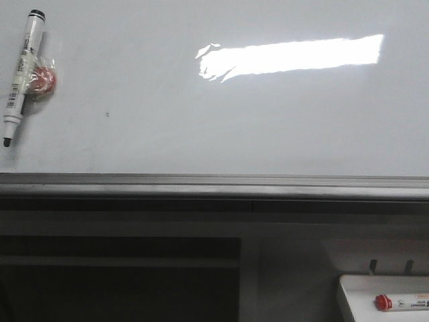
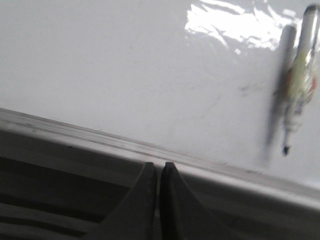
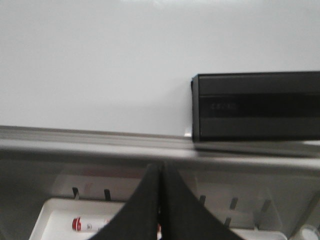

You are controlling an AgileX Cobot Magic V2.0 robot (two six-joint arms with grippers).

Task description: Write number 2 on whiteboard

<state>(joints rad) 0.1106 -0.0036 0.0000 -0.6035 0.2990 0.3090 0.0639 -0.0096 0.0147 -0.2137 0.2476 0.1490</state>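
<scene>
It looks like an office or classroom: a glossy whiteboard (image 1: pixel 201 121) with a grey rail (image 1: pixel 214 181), a marker (image 1: pixel 23 67) stuck on it, and a white tray (image 1: pixel 355 295) holding another pen (image 1: pixel 402 302).

I see the whiteboard (image 1: pixel 201 127) as smooth and glossy, throwing back a bright glare, with a dull brushed-metal rail (image 1: pixel 214 182) along its edge. The marker (image 1: pixel 23 74) looks like shiny white plastic. My dark fingers (image 2: pixel 145 200) read as matt.

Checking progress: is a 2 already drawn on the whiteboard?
No: in the front view the whiteboard bears only glare and a black-capped marker, no drawn digit.
</scene>
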